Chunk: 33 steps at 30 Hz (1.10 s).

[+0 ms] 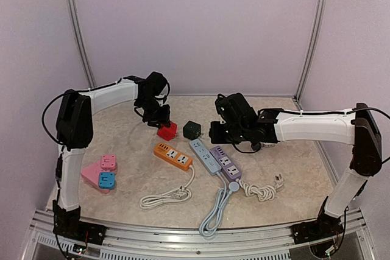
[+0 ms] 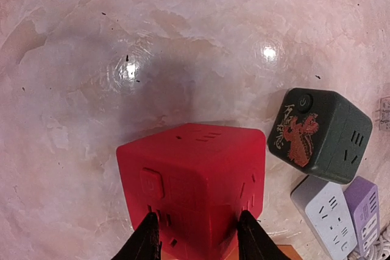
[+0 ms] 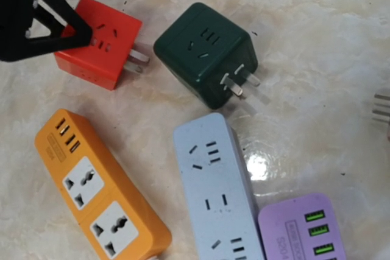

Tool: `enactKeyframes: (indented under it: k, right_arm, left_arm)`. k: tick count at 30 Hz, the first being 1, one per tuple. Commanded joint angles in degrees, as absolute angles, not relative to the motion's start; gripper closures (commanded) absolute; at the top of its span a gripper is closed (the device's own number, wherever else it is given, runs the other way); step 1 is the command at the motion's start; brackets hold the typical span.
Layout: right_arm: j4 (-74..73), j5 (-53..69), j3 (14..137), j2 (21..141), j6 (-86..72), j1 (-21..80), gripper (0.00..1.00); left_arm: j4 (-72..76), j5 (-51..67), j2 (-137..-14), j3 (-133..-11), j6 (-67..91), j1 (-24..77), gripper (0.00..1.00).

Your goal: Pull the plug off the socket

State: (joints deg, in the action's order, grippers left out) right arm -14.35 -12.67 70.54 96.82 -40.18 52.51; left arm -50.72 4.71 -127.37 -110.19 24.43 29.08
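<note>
A red cube plug (image 1: 166, 131) sits just beyond the far end of the orange power strip (image 1: 172, 156), apart from it. In the right wrist view the red cube (image 3: 100, 41) shows its bare metal prongs, out of any socket. My left gripper (image 1: 159, 117) is closing on it; in the left wrist view both fingers (image 2: 146, 238) are at the cube (image 2: 195, 175). My right gripper (image 1: 218, 132) hovers over the strips near a dark green cube plug (image 1: 192, 130). Its fingers do not show in its own wrist view.
The green cube (image 3: 204, 53) lies loose with prongs bare. A pale blue strip (image 1: 205, 156) and a purple strip (image 1: 225, 162) lie side by side with coiled cords in front. Pink and blue adaptors (image 1: 100, 172) sit at the left. Walls enclose the table.
</note>
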Motion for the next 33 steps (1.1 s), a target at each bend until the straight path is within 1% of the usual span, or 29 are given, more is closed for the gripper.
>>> enactKeyframes:
  k: [1,6,11,13,18,22,24,28,31,33]
  right_arm:
    - [-14.77,-12.48,70.22,97.29,-40.65,52.93,0.85]
    - [-14.81,-12.41,70.22,97.38,-40.66,52.91,0.85]
    - [-14.6,-12.02,70.53,97.88,-40.69,52.91,0.85]
    - [-14.57,-11.93,70.77,98.14,-40.6,52.88,0.85]
    - [-14.59,-11.64,71.19,98.92,-40.52,52.91,0.85]
    - [-14.12,-11.25,71.32,99.68,-40.42,52.94,0.85]
    - [-13.67,-10.79,71.44,100.19,-40.33,52.95,0.85]
    - [-12.85,-9.65,72.05,101.47,-39.75,52.99,0.85]
    - [-12.29,-8.82,72.52,102.5,-39.24,52.99,0.85]
    - [-11.82,-8.17,72.81,103.39,-38.9,53.0,0.85]
  left_arm:
    - [-50.96,5.35,-128.03,-107.78,25.66,27.98,0.62]
    - [-47.63,9.85,-125.84,-103.45,27.24,25.51,0.67]
    - [-45.68,11.95,-123.52,-100.0,28.16,24.2,0.67]
    - [-44.88,12.21,-121.77,-98.76,28.42,24.05,0.63]
    - [-43.27,10.95,-115.65,-93.7,29.43,24.02,0.48]
    - [-42.95,7.67,-107.56,-87.12,31.68,23.95,0.41]
    - [-43.3,5.25,-103.66,-83.13,33.15,23.6,0.36]
    - [-45.38,2.14,-94.93,-74.91,37.82,20.81,0.34]
    - [-46.75,0.43,-87.0,-66.96,41.03,17.34,0.28]
    - [-48.3,-0.99,-81.17,-62.28,42.67,14.54,0.25]
